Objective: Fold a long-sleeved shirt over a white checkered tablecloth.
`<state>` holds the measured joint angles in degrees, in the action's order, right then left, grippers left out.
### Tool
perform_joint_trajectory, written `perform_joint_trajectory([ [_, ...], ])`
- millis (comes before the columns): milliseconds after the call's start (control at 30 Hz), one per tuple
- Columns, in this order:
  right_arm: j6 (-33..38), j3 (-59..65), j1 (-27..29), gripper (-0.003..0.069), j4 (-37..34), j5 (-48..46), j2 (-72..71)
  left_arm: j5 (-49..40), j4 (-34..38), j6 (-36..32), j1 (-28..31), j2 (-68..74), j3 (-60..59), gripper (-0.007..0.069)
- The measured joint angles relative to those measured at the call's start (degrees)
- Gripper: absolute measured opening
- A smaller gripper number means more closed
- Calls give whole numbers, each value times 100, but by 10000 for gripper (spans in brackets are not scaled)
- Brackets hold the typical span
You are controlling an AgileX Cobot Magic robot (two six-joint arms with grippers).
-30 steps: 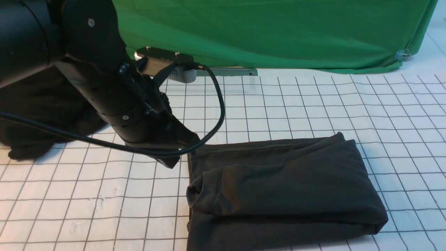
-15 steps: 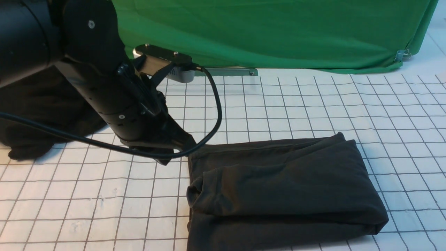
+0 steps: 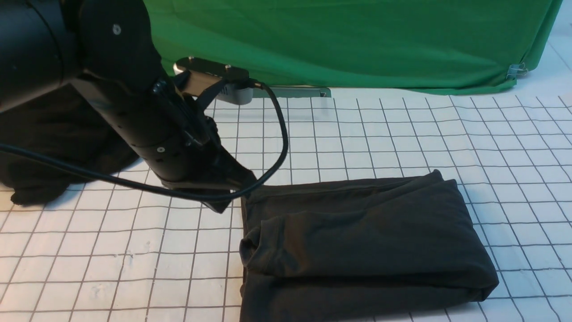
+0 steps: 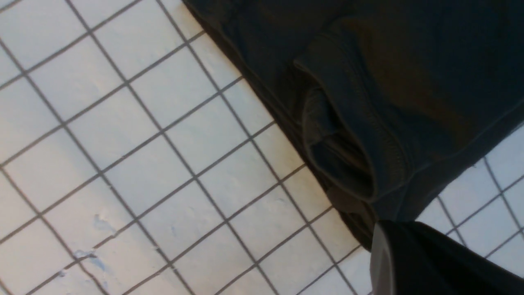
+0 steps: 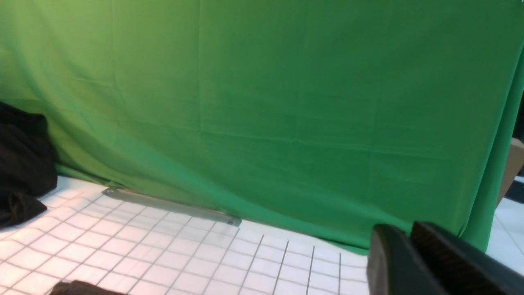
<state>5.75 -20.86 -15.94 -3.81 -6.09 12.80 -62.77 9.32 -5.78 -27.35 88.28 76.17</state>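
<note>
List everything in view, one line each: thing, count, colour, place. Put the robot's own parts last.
long-sleeved shirt: one, dark charcoal grey, folded into a block on the tablecloth, centre to right.
white checkered tablecloth: one, white with thin dark grid lines, covering the work surface.
black garment: one, deeper black, heaped at the far left, partly behind the left arm.
green cloth: one, bright green, hanging as a backdrop behind the tablecloth.
metal bar: one, grey, lying at the foot of the green cloth.
left hand: one, black, shut, at the shirt's far left corner.
right hand: one, black, raised and facing the green cloth.
</note>
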Motion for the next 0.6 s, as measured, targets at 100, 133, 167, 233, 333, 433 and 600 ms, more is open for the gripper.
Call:
perform_joint_trajectory([
  [100,0,238,12,76,0,-98,-82,0,186,0,0,0,0,1],
  [133,0,238,22,76,0,-98,-82,0,190,0,0,0,0,1],
  [167,0,476,111,83,34,-127,-146,8,207,0,0,0,0,1],
  [233,0,741,258,86,154,-139,-222,53,215,0,0,0,0,1],
  [333,0,1168,517,90,381,-184,-340,113,219,113,0,0,0,1],
  [433,0,1645,773,99,518,-231,-462,126,219,268,0,0,0,1],
  [600,0,2088,832,111,737,-383,-735,115,212,357,0,-87,0,1],
])
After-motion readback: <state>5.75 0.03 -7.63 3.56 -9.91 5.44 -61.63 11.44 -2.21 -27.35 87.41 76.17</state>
